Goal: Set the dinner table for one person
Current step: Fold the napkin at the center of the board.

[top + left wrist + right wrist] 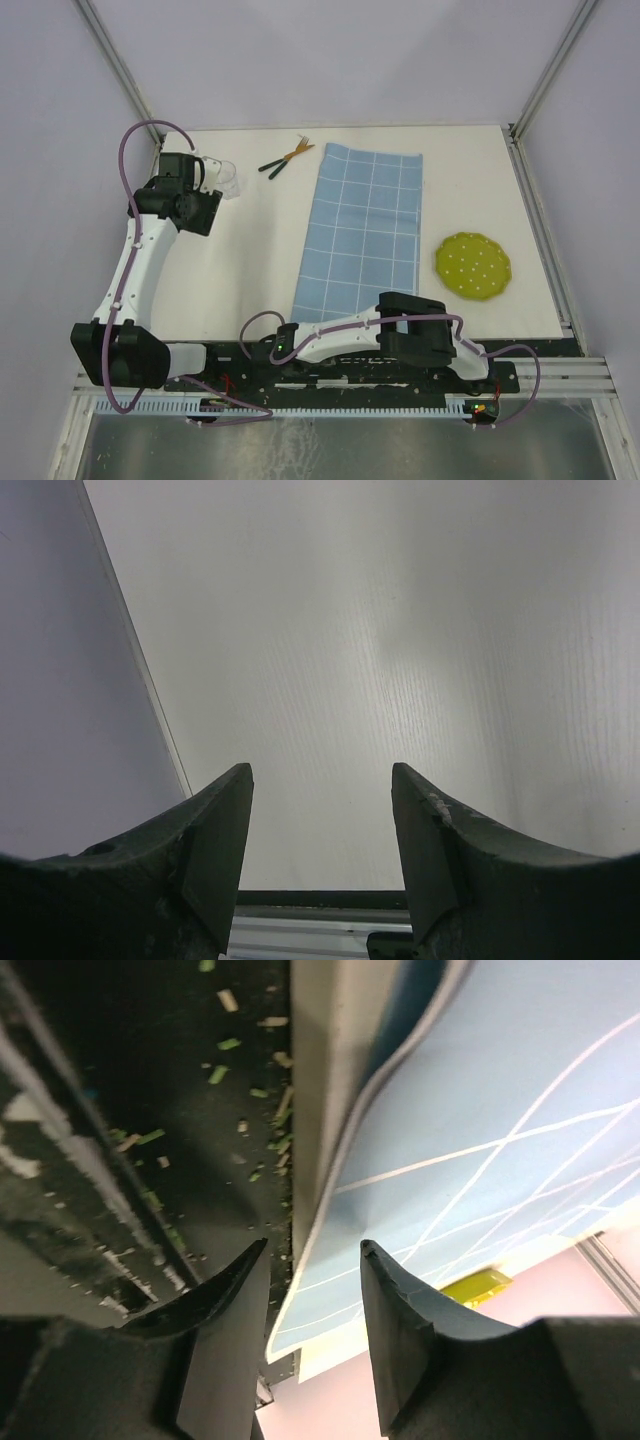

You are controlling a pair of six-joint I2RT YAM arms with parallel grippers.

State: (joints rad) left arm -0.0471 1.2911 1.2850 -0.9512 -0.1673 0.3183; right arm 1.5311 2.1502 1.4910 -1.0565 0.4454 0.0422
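The off-white dinner table point(240, 270) bears a light-blue gridded cloth point(362, 230) at its middle. A yellow-green dotted plate point(472, 266) lies right of the cloth. A fork and knife with green handles point(288, 157) lie at the back, left of the cloth. A clear glass point(229, 182) stands at the back left. My left gripper point(203, 218) is beside the glass; in the left wrist view it point(320, 770) is open and empty over bare table point(400, 630). My right gripper point(313, 1245) is open and empty at the cloth's point(500, 1080) near edge.
The right arm point(400, 335) lies folded along the table's near edge. Grey walls and metal frame posts enclose the table on three sides. A black base strip with green scraps point(180, 1110) runs below the near edge. The plate point(478, 1285) shows in the right wrist view.
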